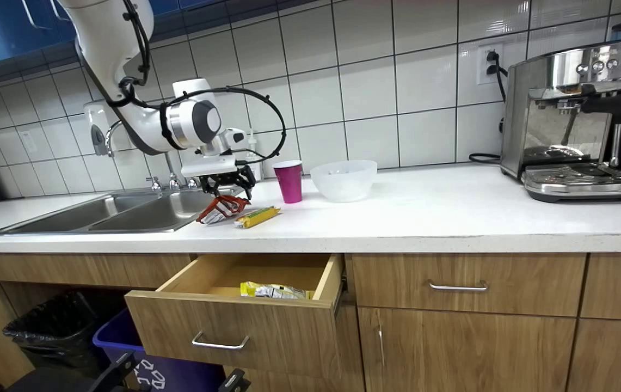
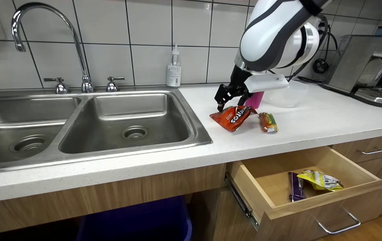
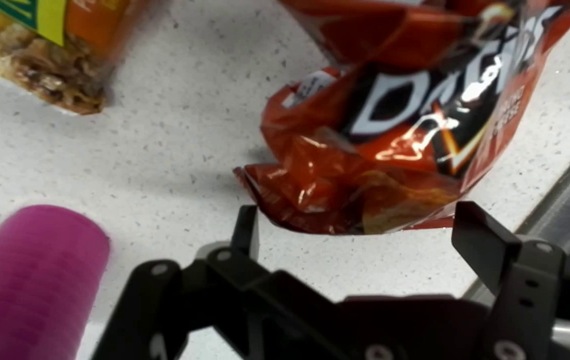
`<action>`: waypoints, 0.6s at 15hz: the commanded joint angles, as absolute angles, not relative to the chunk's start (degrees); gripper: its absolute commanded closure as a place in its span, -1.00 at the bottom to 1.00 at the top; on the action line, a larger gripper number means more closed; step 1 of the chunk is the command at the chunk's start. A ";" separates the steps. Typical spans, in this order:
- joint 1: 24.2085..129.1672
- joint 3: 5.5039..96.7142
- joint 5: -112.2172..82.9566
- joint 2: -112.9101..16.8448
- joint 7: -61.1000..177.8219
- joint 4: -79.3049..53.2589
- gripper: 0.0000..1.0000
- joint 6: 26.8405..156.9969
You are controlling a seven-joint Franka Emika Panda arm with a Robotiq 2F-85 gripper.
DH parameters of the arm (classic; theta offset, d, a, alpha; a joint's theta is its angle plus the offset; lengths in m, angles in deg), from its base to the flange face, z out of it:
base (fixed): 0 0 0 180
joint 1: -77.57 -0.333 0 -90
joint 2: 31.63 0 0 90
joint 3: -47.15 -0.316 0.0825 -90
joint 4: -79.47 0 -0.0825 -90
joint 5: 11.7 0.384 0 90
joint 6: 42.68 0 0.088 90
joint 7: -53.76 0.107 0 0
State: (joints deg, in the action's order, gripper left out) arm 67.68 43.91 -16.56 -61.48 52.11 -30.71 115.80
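Caught the gripper (image 3: 357, 214) spread wide, holding nothing, poised at one end of the red Doritos bag (image 3: 404, 125); couldn't tell whether touching. Found that bag on the worktop (image 1: 452, 209), between front and back edges, just beside the sink rim (image 2: 200, 137). Looked light, soft, slick, crushable; seemed best pinched gently across that crumpled end. Spotted a yellow snack bar (image 1: 258, 217) alongside, then, toward the back edge, a magenta cup (image 1: 290, 184) and translucent bowl (image 1: 344, 184).
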 commanded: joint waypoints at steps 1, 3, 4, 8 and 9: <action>68.28 43.44 -17.34 -59.09 51.09 -32.18 -1.00 113.02; 68.53 43.09 -17.17 -59.03 50.48 -32.43 -1.00 112.26; 68.70 42.81 -17.06 -58.88 49.99 -32.63 -1.00 111.88; 69.03 42.39 -17.05 -57.91 48.32 -33.44 -1.00 111.03; 69.17 42.25 -16.98 -57.60 47.95 -33.70 -1.00 110.84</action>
State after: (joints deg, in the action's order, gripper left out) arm 67.75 43.56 -16.56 -60.56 49.96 -31.59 113.21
